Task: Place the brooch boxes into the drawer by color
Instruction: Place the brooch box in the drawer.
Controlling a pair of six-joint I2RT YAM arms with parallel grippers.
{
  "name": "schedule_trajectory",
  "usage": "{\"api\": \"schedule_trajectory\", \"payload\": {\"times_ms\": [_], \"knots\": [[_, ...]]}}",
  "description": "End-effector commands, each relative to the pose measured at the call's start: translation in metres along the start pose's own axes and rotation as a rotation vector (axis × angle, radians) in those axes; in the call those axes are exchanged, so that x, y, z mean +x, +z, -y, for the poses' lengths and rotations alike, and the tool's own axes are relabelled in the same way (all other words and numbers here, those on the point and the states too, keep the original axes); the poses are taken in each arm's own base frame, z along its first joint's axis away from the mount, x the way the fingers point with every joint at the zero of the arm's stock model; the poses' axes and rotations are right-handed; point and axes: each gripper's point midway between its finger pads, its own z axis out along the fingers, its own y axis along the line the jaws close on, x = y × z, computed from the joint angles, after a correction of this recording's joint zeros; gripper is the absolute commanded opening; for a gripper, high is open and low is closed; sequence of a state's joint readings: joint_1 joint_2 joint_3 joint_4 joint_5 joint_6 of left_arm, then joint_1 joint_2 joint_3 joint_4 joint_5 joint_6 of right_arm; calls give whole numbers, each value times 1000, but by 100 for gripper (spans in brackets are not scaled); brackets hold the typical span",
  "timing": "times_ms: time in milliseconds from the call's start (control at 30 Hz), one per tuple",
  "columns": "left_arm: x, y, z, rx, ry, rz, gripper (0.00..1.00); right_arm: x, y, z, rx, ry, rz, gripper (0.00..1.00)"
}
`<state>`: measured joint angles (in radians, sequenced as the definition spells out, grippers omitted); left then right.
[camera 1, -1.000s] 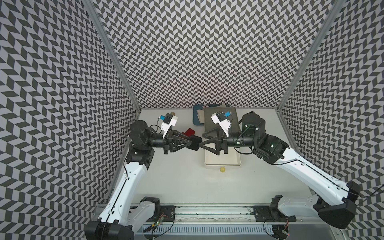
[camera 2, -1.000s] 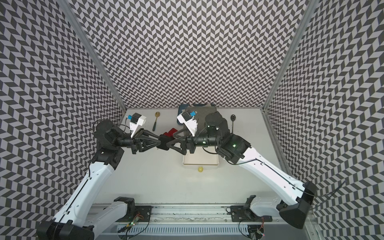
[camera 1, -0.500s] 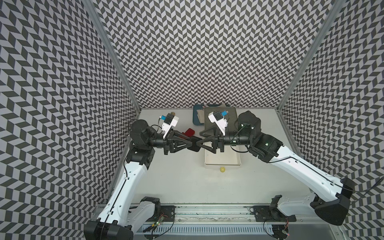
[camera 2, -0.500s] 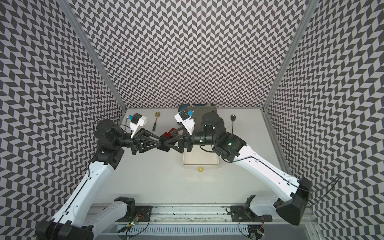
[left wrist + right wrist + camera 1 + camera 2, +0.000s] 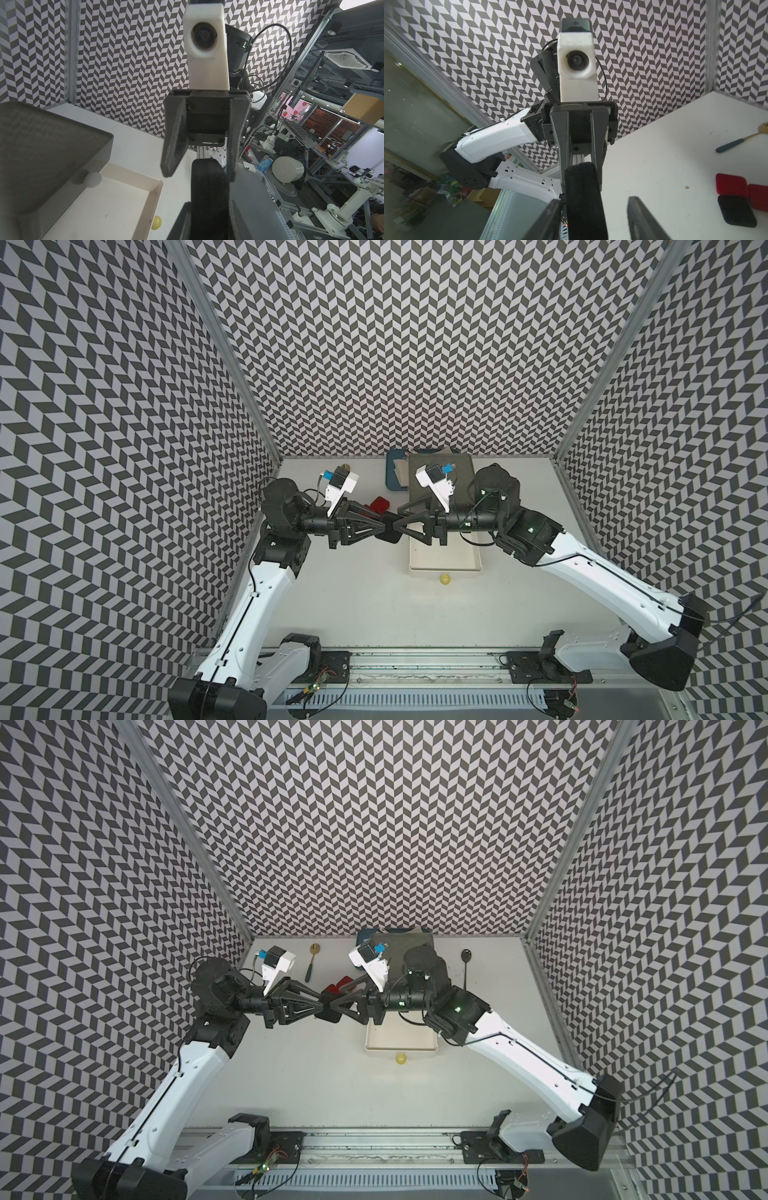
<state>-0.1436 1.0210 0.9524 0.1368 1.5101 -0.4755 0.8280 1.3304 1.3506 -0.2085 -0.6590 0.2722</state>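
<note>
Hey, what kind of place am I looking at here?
Probably a robotics lab test cell: chevron-patterned walls box in a white table with a left arm and right arm, and more robot arms stand outside.

Wide bare table (image 5: 374, 614) across the lower middle of both top views. Barred at mid-frame by left gripper (image 5: 381, 527) and right gripper (image 5: 400, 526), tip to tip around a black brooch box (image 5: 390, 531). Just above, crowded by red brooch boxes (image 5: 380, 504). Right of centre, blocked by the drawer (image 5: 463, 464), white tier (image 5: 444, 560) pulled out, yellow knob (image 5: 445, 579) just below. Narrow free strips by gold spoon (image 5: 312, 963) and black spoon (image 5: 465, 965).
</note>
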Motion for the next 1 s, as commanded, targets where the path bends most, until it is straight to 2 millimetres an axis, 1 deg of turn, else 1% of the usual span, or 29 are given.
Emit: {"api": "schedule_trajectory", "payload": {"times_ms": [0,67,167,200,267,367,433,467,500,533,567,600,667,733,800,867,933,967], "knots": [[-9,1,10,18,52,-7,0,6,3,-4,-37,-12,-14,0],[-9,0,8,10,48,-4,0,2,1,-10,-42,-26,5,0],[-8,0,3,1,37,-1,0,-9,-12,-15,-22,-38,72,0],[-7,0,2,1,34,-1,0,-10,-15,-17,-26,-45,80,0],[-8,0,2,0,36,0,0,-8,-15,-16,-27,-42,67,0],[-10,0,3,-2,42,1,0,-1,-9,-14,-45,-22,38,0],[-11,0,4,-3,42,1,1,-1,-9,-14,-44,-18,44,0],[-11,0,2,-10,42,4,17,-3,-11,-13,-34,-19,56,0],[-11,0,1,-18,39,7,38,-6,-12,-12,-22,-19,67,0],[-10,0,0,-24,37,9,51,-9,-15,-11,-7,-18,79,0],[-11,-1,-4,-41,35,16,79,-11,-18,-6,15,-8,92,0],[-12,-2,-9,-71,33,28,99,-12,-23,-1,30,10,103,0],[-16,-8,-24,-155,6,61,100,-11,-34,15,73,65,125,0],[-21,-20,-50,-298,1,104,100,-6,-49,38,142,140,155,0],[-23,-39,-84,-509,-23,148,100,9,-64,66,226,238,175,0],[-19,-65,-121,-759,-51,167,100,28,-76,90,285,352,184,0],[-10,-92,-148,-964,-89,178,100,47,-80,103,312,428,184,0],[-5,-102,-156,-1031,-102,178,100,55,-80,107,319,449,182,0]]}}
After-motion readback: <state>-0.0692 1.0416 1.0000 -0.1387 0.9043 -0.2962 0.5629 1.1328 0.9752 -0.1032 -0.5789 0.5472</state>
